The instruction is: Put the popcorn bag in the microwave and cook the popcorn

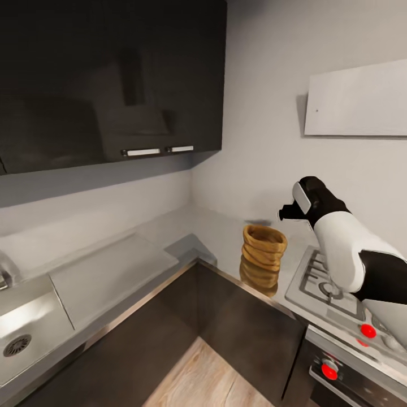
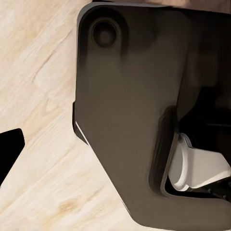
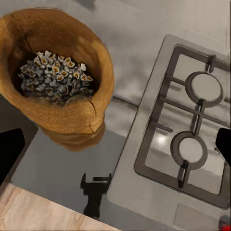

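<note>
**One popcorn bag on the table, my right hand raised above it**

I count one popcorn bag (image 1: 264,258), standing upright on the grey metal table (image 1: 113,271) near its front edge, just beside the gas hob (image 1: 328,282). The bag is apart from my right hand (image 1: 289,212), which hangs in the air above and slightly to the hob side of it. From the head camera I see that hand from behind, and I cannot tell whether its fingers are spread or pressed together.

My right wrist camera looks straight down into the bag (image 3: 57,77) and shows what the head camera does not: a cluster of pale grey popcorn (image 3: 55,77) kernels lying inside. It also shows two round burners on the hob (image 3: 185,120), and my hand's shadow on the table (image 3: 67,168).

The head view alone shows one sink (image 1: 22,333) at the far left, dark upper cabinets (image 1: 113,79), and two red knobs (image 1: 368,331) on the stove front.

My left wrist camera shows wooden floor (image 2: 38,96) and dark robot body (image 2: 130,120); I cannot tell my left hand's state.
</note>
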Tool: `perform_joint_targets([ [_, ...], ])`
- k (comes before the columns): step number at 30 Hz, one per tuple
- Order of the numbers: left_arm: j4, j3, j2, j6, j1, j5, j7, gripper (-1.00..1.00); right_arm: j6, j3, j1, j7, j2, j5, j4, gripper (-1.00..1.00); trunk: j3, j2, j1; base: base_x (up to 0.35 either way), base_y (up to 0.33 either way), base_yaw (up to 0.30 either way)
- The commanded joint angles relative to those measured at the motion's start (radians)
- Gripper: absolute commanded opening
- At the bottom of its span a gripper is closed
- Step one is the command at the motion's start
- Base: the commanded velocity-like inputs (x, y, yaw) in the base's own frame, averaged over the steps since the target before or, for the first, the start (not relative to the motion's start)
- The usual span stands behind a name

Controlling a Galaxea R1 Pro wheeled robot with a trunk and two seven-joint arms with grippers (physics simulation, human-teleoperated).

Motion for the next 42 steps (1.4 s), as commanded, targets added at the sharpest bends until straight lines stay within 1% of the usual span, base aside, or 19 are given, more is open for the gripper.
perform_joint_targets([
  [1, -0.001, 0.008, 0.0, -0.001, 0.0, 0.001, 0.0, 1.0, 0.002, -0.005, -0.021, -0.009, -0.008, -0.005, 0.042, 1.0, -0.002, -0.001, 0.001, 0.322, -0.085, 0.0],
  [3, -0.001, 0.008, 0.0, -0.002, 0.0, 0.001, 0.0, 1.0, 0.002, -0.005, -0.058, -0.012, -0.014, -0.005, 0.133, 1.0, -0.002, -0.001, 0.001, 0.199, -0.053, 0.0],
  [6, -0.001, 0.008, 0.0, -0.002, 0.0, 0.001, 0.0, 1.0, 0.002, -0.005, -0.097, -0.015, -0.016, -0.006, 0.223, 1.0, -0.002, -0.001, 0.001, 0.06, -0.016, 0.0],
  [7, -0.001, 0.008, 0.0, -0.002, 0.0, 0.001, 0.0, 1.0, 0.002, -0.006, -0.121, -0.015, -0.017, -0.006, 0.274, 1.0, -0.002, -0.001, 0.001, 0.015, -0.004, 0.0],
  [10, -0.001, 0.008, 0.0, -0.003, 0.0, 0.001, 0.0, 1.0, 0.002, -0.007, -0.144, -0.015, -0.018, -0.005, 0.352, 1.0, -0.002, -0.001, 0.001, 0.006, -0.002, 0.0],
  [12, -0.001, 0.008, 0.0, -0.003, 0.0, 0.001, 0.0, 1.0, 0.002, -0.007, -0.148, -0.015, -0.018, -0.006, 0.381, 1.0, -0.002, -0.001, 0.001, 0.001, 0.0, 0.0],
  [17, -0.001, 0.008, 0.0, 0.001, 0.0, 0.001, 0.0, 1.0, 0.002, -0.016, -0.15, -0.015, -0.018, -0.006, 0.396, 1.0, -0.002, -0.001, 0.001, 0.014, 0.0, 0.0],
  [22, -0.001, 0.008, 0.0, 0.005, 0.0, 0.001, 0.0, 1.0, 0.002, -0.041, -0.15, -0.015, -0.018, -0.006, 0.397, 1.0, -0.002, -0.001, 0.001, 0.251, 0.0, 0.0],
  [31, -0.001, 0.008, 0.0, 0.006, 0.0, 0.001, 0.0, 1.0, 0.002, -0.044, -0.15, -0.015, -0.018, -0.006, 0.399, 1.0, -0.002, -0.001, 0.001, 0.308, 0.0, 0.0],
  [42, -0.001, 0.008, 0.0, 0.007, 0.0, 0.001, 0.0, 1.0, 0.002, -0.044, -0.15, -0.015, -0.018, -0.006, 0.401, 1.0, -0.003, -0.001, 0.001, 0.03, 0.0, 0.0],
])
